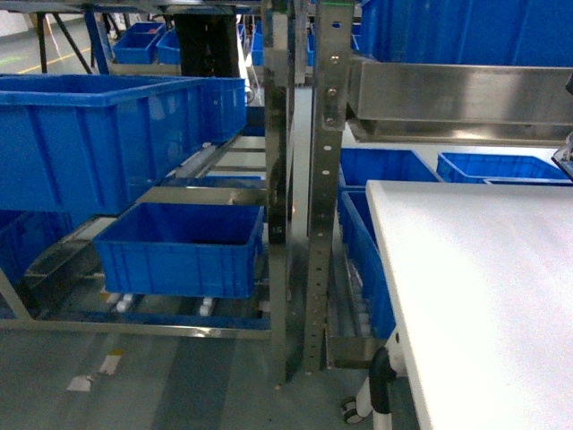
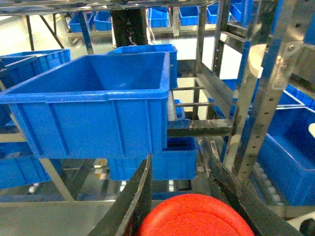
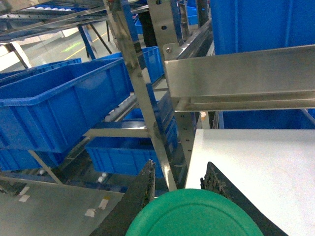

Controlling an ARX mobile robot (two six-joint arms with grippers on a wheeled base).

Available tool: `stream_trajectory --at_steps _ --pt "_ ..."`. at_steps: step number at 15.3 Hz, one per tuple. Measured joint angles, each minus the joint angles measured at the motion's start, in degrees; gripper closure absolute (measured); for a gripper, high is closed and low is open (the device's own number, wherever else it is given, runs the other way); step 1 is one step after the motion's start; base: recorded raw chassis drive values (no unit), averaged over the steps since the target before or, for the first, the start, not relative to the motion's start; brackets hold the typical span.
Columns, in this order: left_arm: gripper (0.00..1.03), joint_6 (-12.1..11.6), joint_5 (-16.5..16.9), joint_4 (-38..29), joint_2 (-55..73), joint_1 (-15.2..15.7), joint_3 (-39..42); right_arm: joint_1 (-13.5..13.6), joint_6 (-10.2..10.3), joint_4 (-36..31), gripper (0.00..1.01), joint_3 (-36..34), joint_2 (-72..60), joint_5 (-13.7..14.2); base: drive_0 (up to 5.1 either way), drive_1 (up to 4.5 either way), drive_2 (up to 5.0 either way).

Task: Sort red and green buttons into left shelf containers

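1. Already your left gripper (image 2: 189, 196) is clamped on the round red plastic button cap (image 2: 195, 216); right gripper (image 3: 179, 194) likewise grips the green one (image 3: 194, 214).
2. Probably light, rigid, slick domes; bodies hidden.
3. Upper left blue plastic crate (image 2: 93, 105) sits ahead.

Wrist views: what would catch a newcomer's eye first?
The red button fills the bottom of the left wrist view, gripped between the left gripper's jaws; the green button sits likewise in the right gripper. Beyond them, blue crates line the steel shelves.
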State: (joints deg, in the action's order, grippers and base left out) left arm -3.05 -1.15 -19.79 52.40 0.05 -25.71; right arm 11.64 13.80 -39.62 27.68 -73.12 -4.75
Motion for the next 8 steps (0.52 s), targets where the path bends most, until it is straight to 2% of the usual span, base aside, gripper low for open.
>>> stream_trajectory --at_steps 8 --pt "0.72 0.0 0.0 0.0 0.0 -0.1 0.0 0.0 0.1 -0.2 0.74 0.0 0.0 0.0 -4.9 2.47 2.5"
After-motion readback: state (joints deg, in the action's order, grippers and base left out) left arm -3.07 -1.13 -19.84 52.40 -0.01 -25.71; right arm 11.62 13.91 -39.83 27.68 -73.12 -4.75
